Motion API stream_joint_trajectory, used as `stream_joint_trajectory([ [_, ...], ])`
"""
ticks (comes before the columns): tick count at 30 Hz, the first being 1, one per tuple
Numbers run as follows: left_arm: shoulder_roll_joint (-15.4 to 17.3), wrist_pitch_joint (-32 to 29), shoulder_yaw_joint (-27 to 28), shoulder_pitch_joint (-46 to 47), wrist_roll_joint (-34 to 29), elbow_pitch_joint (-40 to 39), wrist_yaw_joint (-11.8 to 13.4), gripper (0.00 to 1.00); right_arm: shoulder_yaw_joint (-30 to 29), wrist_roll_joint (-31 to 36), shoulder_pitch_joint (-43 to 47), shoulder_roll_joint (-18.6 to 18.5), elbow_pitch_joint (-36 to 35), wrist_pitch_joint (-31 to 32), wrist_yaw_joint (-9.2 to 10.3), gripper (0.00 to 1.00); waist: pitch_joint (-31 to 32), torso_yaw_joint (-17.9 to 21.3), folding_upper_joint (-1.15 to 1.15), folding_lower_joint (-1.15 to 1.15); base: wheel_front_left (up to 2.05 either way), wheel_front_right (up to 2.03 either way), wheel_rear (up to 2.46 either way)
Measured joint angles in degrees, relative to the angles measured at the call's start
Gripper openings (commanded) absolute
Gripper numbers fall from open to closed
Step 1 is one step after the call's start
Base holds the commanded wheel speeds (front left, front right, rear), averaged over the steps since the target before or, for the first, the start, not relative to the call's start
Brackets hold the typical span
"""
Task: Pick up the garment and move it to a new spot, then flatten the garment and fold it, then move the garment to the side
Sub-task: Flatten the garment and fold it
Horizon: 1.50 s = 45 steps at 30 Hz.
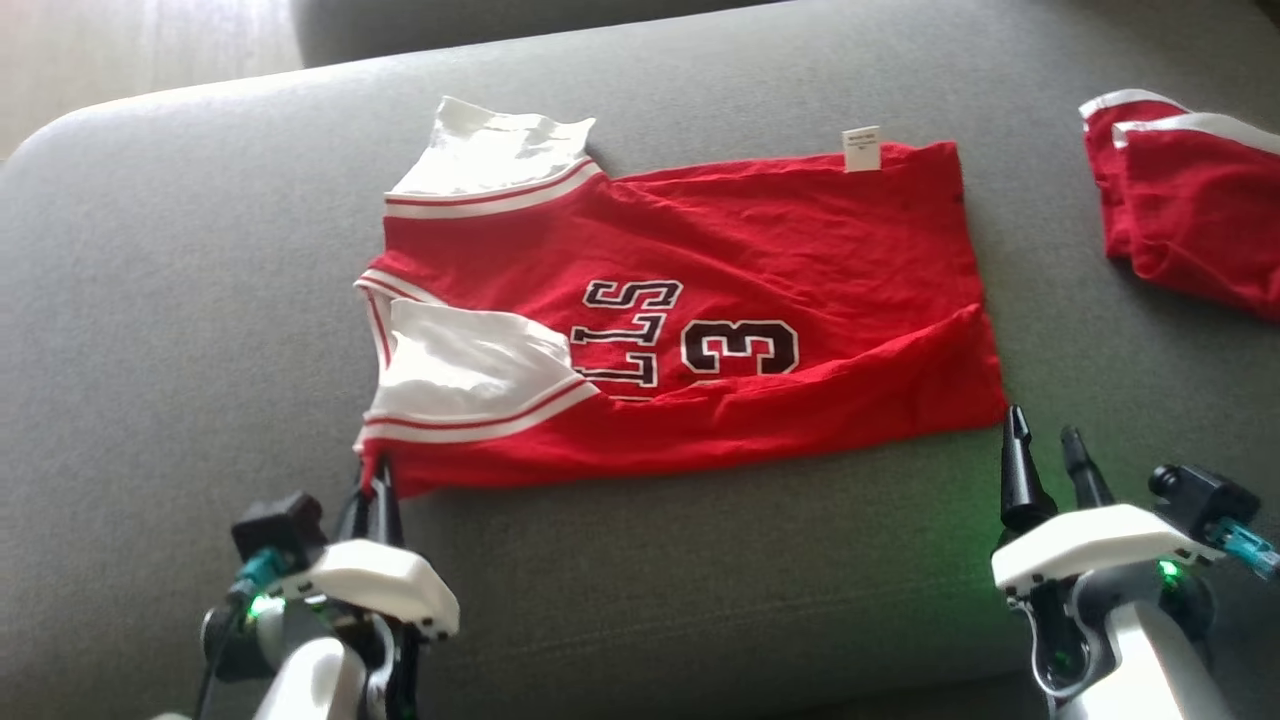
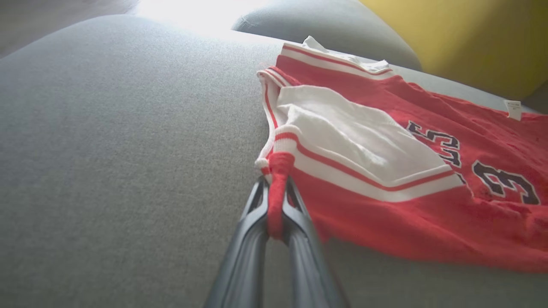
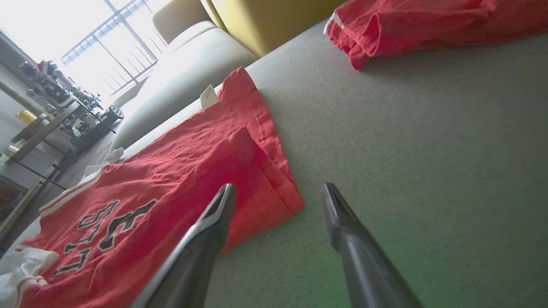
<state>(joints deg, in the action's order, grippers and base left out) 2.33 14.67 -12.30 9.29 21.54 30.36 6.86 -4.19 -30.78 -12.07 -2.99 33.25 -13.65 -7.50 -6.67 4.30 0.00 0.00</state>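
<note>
One jersey, one corner pinch

Red garment [image 1: 700,300] lies spread across the middle of the grey cushion [image 1: 180,330], wrinkled, its near edge folded over. Judged light, limp and not fragile; corners and hems are the best places to take hold. Left gripper [image 1: 378,490] is clamped on the corner at the cushion's near left. Right gripper [image 1: 1043,428] stands spread at the near right, holding nothing. Cushion fabric is soft and matte. Another red garment [image 1: 1200,220] lies at its far right.
</note>
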Motion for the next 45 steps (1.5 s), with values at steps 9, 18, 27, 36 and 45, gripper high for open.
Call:
stream_joint_trajectory([
  [9,0.0,0.0,-1.6,-1.0,-0.2,-1.2,-0.3,0.0,2.4,-16.6,-8.5,0.0,14.6,0.0,0.0,1.0,-0.6,-1.4,0.0,0.0,0.0,0.0,0.0],
  [18,0.0,0.0,-1.7,-0.8,-0.8,-1.7,-0.3,0.0,7.3,-24.4,-12.8,-0.1,19.3,-0.1,0.0,1.0,-1.9,-1.4,0.0,0.0,0.0,0.0,0.0],
  [27,0.0,0.0,-1.9,-0.5,-0.8,-1.8,-0.3,0.0,9.7,-26.9,-15.7,-0.3,21.0,-0.8,0.0,0.95,-3.0,-1.7,0.0,0.0,0.0,0.0,0.0],
  [36,0.0,0.0,-1.1,-0.5,-1.3,-1.6,-0.3,0.0,8.3,-26.7,-15.4,-0.2,21.8,-0.8,0.0,0.0,-1.6,-0.9,0.0,0.0,0.0,0.0,0.0],
  [45,-0.1,0.0,0.2,-1.3,-1.4,-1.6,-0.4,0.0,4.4,-24.3,-11.2,-0.1,17.7,-0.8,0.0,0.0,0.7,0.7,0.0,0.0,0.0,0.0,0.0],
])
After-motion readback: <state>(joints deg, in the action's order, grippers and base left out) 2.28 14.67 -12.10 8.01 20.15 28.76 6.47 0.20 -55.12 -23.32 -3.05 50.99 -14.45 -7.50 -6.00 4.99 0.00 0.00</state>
